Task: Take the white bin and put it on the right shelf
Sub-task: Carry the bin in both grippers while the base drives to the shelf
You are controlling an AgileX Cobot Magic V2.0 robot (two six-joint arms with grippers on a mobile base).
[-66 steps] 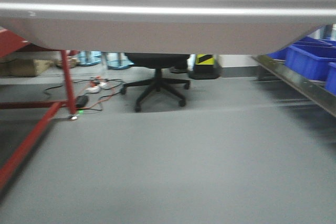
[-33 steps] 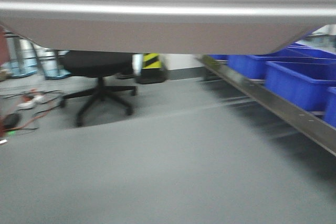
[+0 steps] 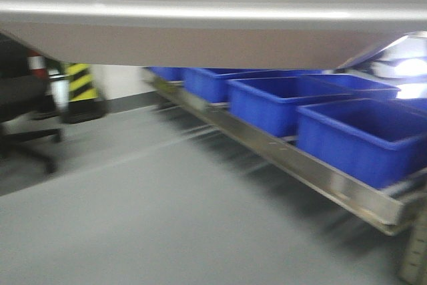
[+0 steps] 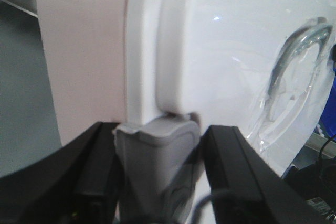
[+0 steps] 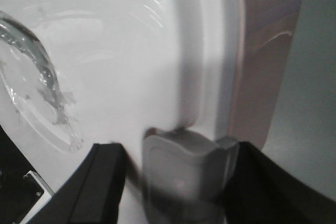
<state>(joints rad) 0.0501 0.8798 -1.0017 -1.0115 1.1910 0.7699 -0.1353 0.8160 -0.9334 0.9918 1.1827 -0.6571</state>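
Observation:
The white bin (image 3: 200, 31) fills the top of the front view, held up off the floor. In the left wrist view its pinkish side (image 4: 84, 51) and glossy lid with a recessed handle (image 4: 294, 72) show. My left gripper (image 4: 160, 166) is shut on the bin's grey latch (image 4: 157, 145). My right gripper (image 5: 181, 182) is shut on the opposite grey latch (image 5: 184, 166), beside the lid (image 5: 105, 40). The right shelf's steel front rail (image 3: 300, 165) runs diagonally at the right, below and beyond the bin.
Several blue crates (image 3: 267, 101) sit in a row on the shelf. A black-and-yellow striped post (image 3: 80, 85) and a chair base (image 3: 27, 141) stand at the left. Grey floor (image 3: 147, 218) lies ahead.
The front view has swung to the right. The red-framed table and the chair slid off to the left, and the steel shelf with blue crates came closer. Both grippers still hold the bin.

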